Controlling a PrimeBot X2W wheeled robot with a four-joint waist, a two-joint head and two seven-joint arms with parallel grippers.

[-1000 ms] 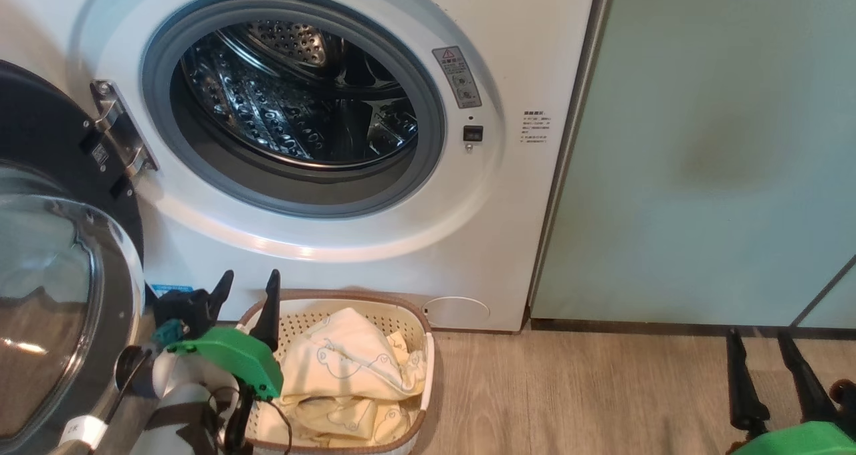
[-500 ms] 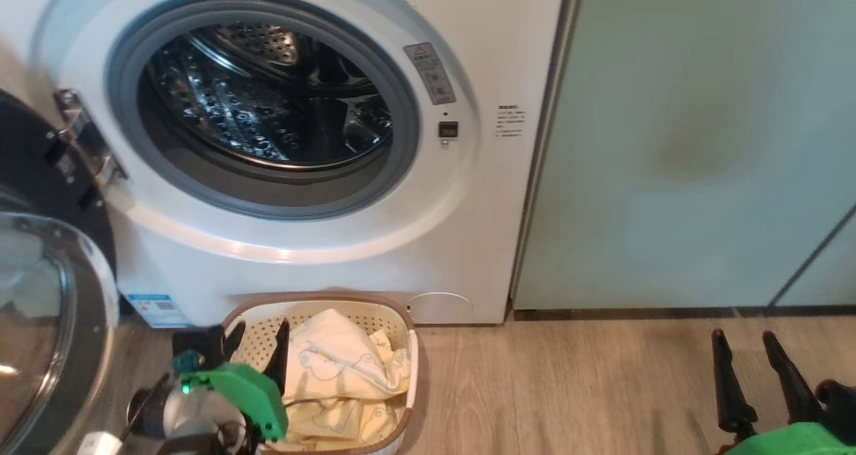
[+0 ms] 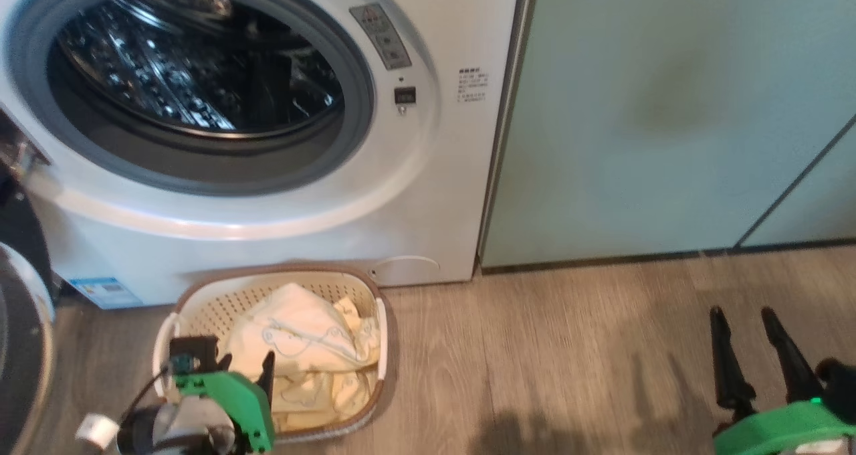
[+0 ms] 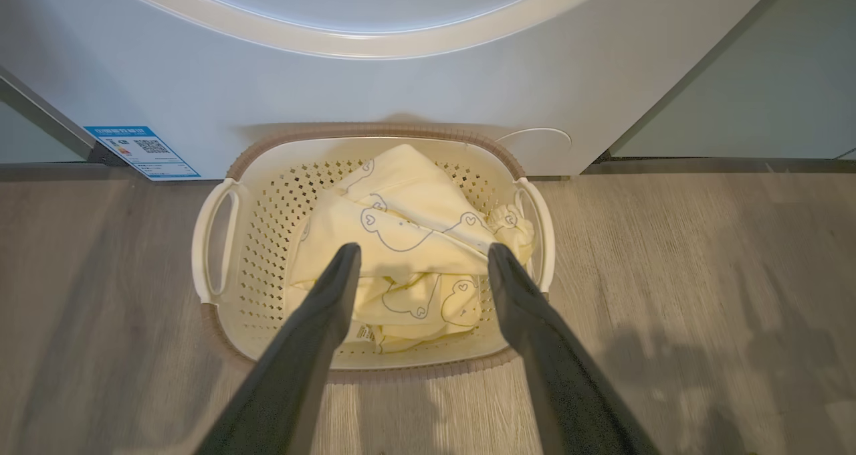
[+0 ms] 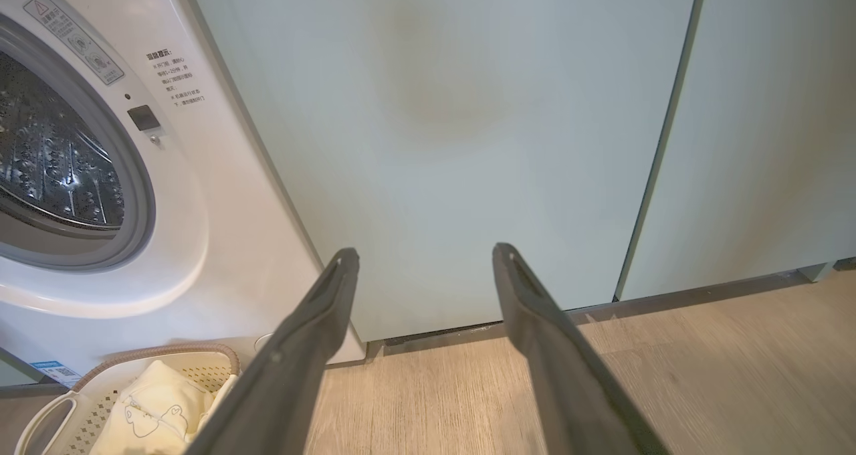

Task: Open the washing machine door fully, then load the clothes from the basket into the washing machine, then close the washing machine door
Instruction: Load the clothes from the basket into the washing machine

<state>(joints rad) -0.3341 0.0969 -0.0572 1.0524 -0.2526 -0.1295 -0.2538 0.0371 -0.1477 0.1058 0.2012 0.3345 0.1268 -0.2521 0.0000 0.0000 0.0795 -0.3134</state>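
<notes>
The white washing machine (image 3: 428, 194) stands with its steel drum (image 3: 194, 73) exposed. The washing machine door (image 3: 23, 321) is swung open at the head view's far left edge. On the floor in front sits the cream basket (image 3: 200, 298), holding the pale yellow clothes (image 3: 301, 328) with bear outlines. My left gripper (image 3: 246, 360) hangs open over the basket's near left part. In the left wrist view its fingers (image 4: 334, 294) frame the clothes (image 4: 401, 221), with nothing between them. My right gripper (image 3: 741, 314) is open over bare floor at the lower right, far from the basket.
Pale green cabinet panels (image 3: 669, 107) run right of the machine, straight ahead of my right gripper (image 5: 426, 251). Wood-look floor (image 3: 548, 361) stretches between the basket and the right arm. A blue label sticker (image 4: 142, 150) sits low on the machine's front.
The camera has turned, so the machine and basket slid left and up in the picture. My left gripper has come down toward the basket, still open.
</notes>
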